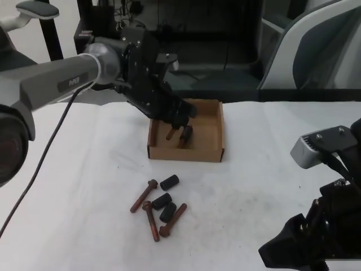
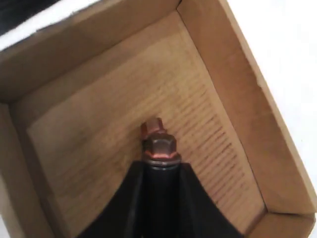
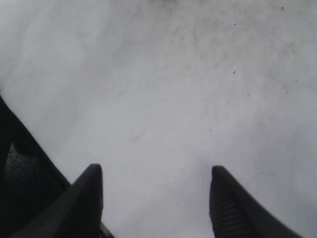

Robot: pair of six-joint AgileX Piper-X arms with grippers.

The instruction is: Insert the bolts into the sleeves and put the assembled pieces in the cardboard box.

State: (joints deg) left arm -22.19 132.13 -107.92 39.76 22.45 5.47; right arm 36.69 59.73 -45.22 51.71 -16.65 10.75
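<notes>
Sleeve (image 2: 160, 198) in black, with a copper-coloured bolt (image 2: 160, 147) pushed into it, sits between the fingers (image 2: 130, 210) of the left gripper (image 2: 162, 168). The fingers are clamped on it from both sides. The six-sided head of the bolt sticks out of the sleeve's end and points toward the back of the cardboard box (image 2: 99, 124). Just behind this head there is a second reddish piece (image 2: 151, 127); whether it touches the held one I cannot tell.

In the high view the box stands a little above the centre of the frame. The left arm comes in from the upper left, and its gripper hangs over the left part of the box.

Below the box, in the lower centre of the frame, the loose parts lie in a small group on the white cover (image 1: 84, 169). These are three bolts (image 1: 144, 195) and three sleeves (image 1: 169, 182), some touching each other.

At the lower right of the frame is the right arm, well apart from the box and from the group. The right gripper (image 3: 156, 171) has its fingers spread wide above the bare cover, with nothing between them.
</notes>
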